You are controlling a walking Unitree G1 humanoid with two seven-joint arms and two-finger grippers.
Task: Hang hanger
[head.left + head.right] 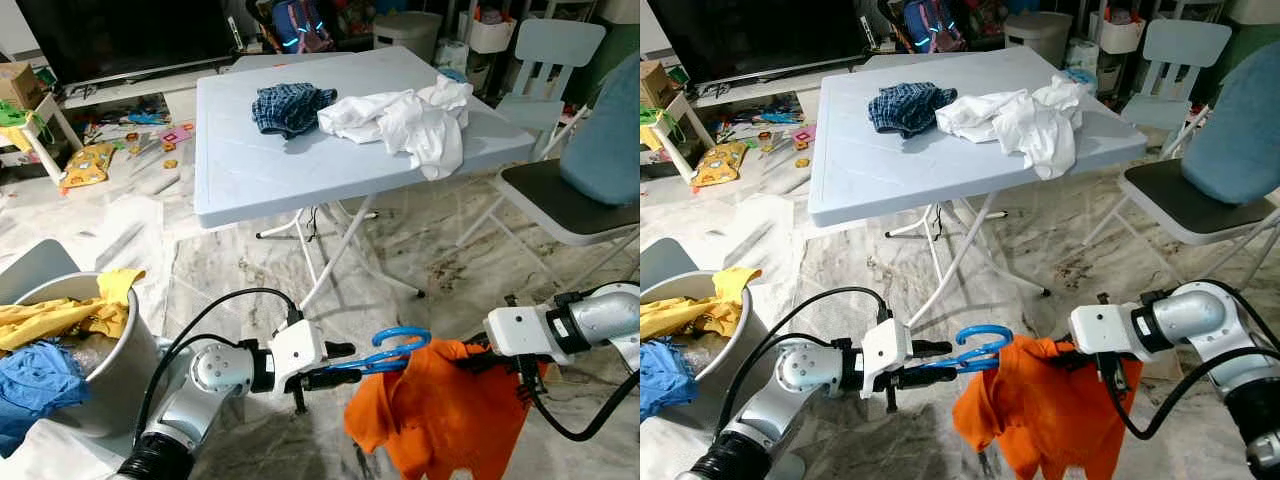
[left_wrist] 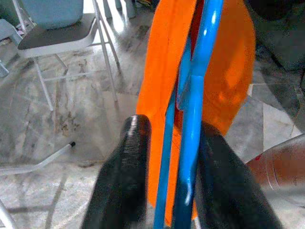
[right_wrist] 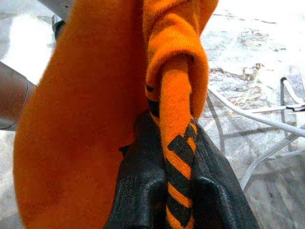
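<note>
A blue plastic hanger (image 1: pixel 392 352) sits inside an orange garment (image 1: pixel 440 415) that hangs low in front of me, above the floor. My left gripper (image 1: pixel 345 364) is open around the hanger's bars; its black fingers (image 2: pixel 126 181) stand apart on either side of the blue bars (image 2: pixel 190 119) in the left wrist view. My right gripper (image 1: pixel 478 358) is shut on the garment's edge from the right, where a striped orange and black hem (image 3: pixel 178 167) passes between its fingers (image 3: pixel 138 191).
A light blue folding table (image 1: pixel 260 165) stands ahead with a plaid cloth (image 1: pixel 290 105) and white clothes (image 1: pixel 410 120) on it. A folding chair (image 1: pixel 575 195) is at the right. A laundry bucket (image 1: pixel 95 350) with clothes sits at my left. Toys litter the far left floor.
</note>
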